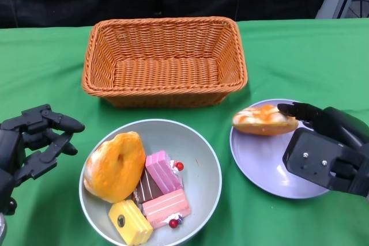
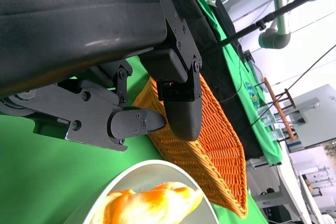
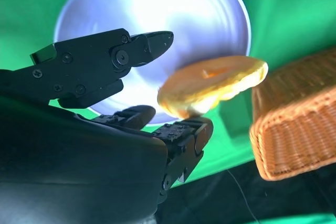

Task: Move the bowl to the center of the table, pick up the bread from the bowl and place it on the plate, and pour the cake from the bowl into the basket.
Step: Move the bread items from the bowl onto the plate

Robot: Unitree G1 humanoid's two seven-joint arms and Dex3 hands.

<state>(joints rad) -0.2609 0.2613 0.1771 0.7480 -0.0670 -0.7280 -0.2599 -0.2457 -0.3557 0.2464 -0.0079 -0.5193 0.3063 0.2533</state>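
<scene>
A grey bowl stands at the near middle of the table. It holds a round orange bread, pink cakes, a yellow cake and a dark slice. Another bread sits tilted over the far left part of the lilac plate. My right hand is just right of it, one fingertip at its end. In the right wrist view this bread is blurred, and the fingers are spread apart from it. Left of the bowl, my left hand holds nothing, fingers nearly closed.
The empty wicker basket stands behind the bowl, at the far middle of the green cloth. The left wrist view shows the basket beyond the fingers and the bowl's bread.
</scene>
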